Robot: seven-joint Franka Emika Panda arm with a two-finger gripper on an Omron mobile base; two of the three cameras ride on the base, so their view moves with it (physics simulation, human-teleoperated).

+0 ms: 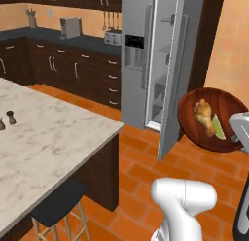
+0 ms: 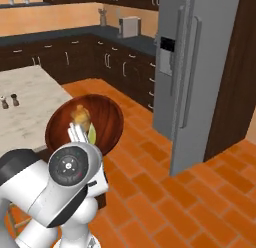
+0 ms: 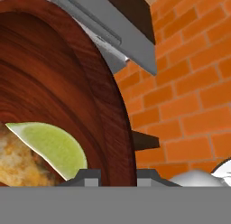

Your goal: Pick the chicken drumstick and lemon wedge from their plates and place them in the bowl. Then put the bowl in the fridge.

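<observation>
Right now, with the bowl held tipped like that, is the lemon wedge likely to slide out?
Probably at risk. The bowl looks glossy and shallow, so the lemon wedge has little to grip. It lies against the drumstick near the lower rim, which may hold it. A jolt could still spill it.

The arm is raised in front of the base, wrist bent. Its hand [image 3: 118, 175] is closed on the rim of the bowl [image 3: 54, 83], one finger on each side of the wall.
</observation>
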